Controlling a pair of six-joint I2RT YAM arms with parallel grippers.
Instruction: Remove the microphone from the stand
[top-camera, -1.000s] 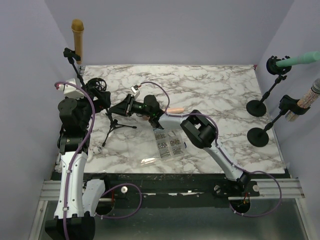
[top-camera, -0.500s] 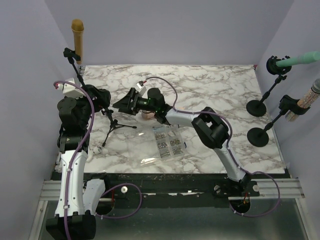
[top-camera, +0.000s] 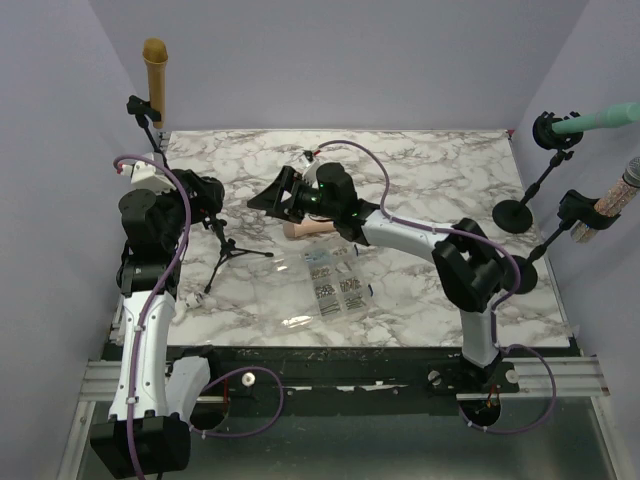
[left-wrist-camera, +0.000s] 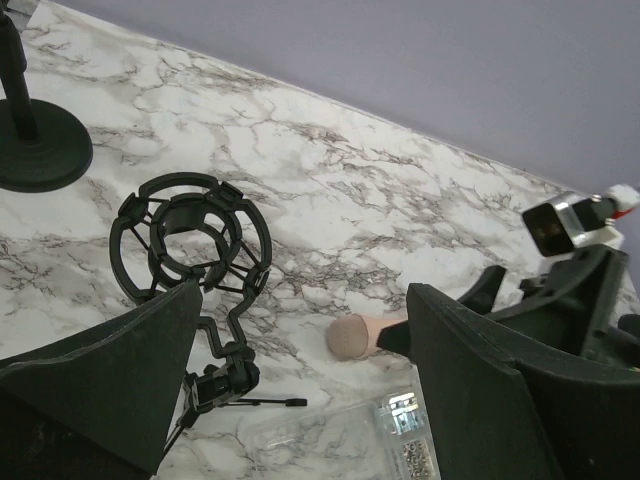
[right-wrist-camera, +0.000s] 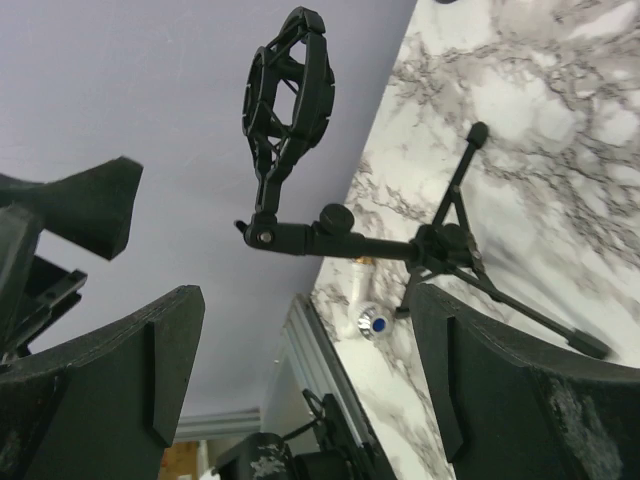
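The pinkish-beige microphone (top-camera: 305, 229) (left-wrist-camera: 355, 335) lies flat on the marble table, apart from both grippers. The black tripod stand (top-camera: 228, 252) (right-wrist-camera: 440, 245) stands at the left. Its ring-shaped shock mount (left-wrist-camera: 190, 235) (right-wrist-camera: 290, 90) is empty. My left gripper (top-camera: 203, 195) (left-wrist-camera: 305, 300) hovers open just by the shock mount, holding nothing. My right gripper (top-camera: 270, 195) (right-wrist-camera: 305, 300) is open too and points at the stand. It hangs above the table just left of the microphone with nothing between its fingers.
A clear plastic box of small parts (top-camera: 335, 285) lies near the microphone. Two round-base stands (top-camera: 515, 215) (top-camera: 515, 272) at the right edge hold a green microphone (top-camera: 600, 120) and a glittery one (top-camera: 620, 195). A tan microphone (top-camera: 155, 75) stands at the back left corner.
My right gripper has opened, and the microphone still lies on the table. The right arm has drawn back to the right, away from the stand. The left arm barely moved.
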